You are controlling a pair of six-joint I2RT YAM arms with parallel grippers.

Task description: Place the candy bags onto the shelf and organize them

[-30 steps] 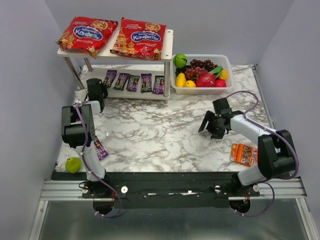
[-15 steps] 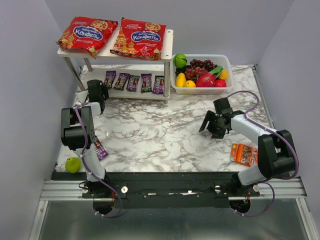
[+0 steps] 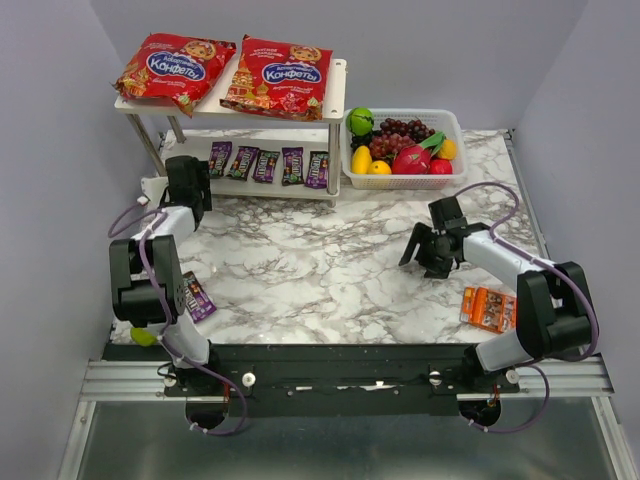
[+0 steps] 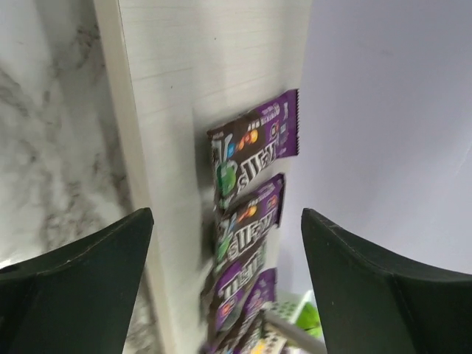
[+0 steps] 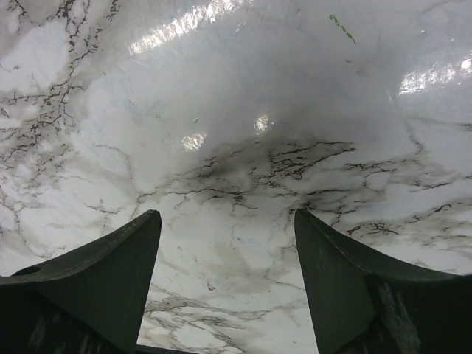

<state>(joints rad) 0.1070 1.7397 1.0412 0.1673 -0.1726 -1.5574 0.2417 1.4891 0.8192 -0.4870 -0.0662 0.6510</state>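
One small dark purple candy packet point(image 3: 197, 296) is not on the rack yet. It lies flat on the grey and white marble table point(image 3: 320, 270), near the front edge, just beside the lower part of the left arm point(image 3: 140, 275). Its long side runs from back to front, tipped a little to the right as it comes toward the front.

The white two-level shelf point(image 3: 337, 82) stands at the back left. Two big shiny red candy bags point(image 3: 175, 65) lie side by side on its top board. Five more small purple packets point(image 3: 267, 165), as far as I can count, lie in a row on the bottom board.

The left gripper point(image 4: 226, 221) is by the left end of the bottom board. Its jaws are spread wide with nothing between them. The loose packet lies behind it, toward the arm's own base, so I think this arm must pull back, turn and come down with its jaws across the packet's short side.

The right gripper point(image 5: 225, 217) hangs over bare marble on the right side, jaws wide apart too, holding nothing. It is well apart from the loose packet, so the left arm is the nearer one.

A small orange pack point(image 3: 487, 308) lies by the right arm point(image 3: 545, 300), and a white plastic basket of fruit point(image 3: 410, 182) stands just right of the shelf
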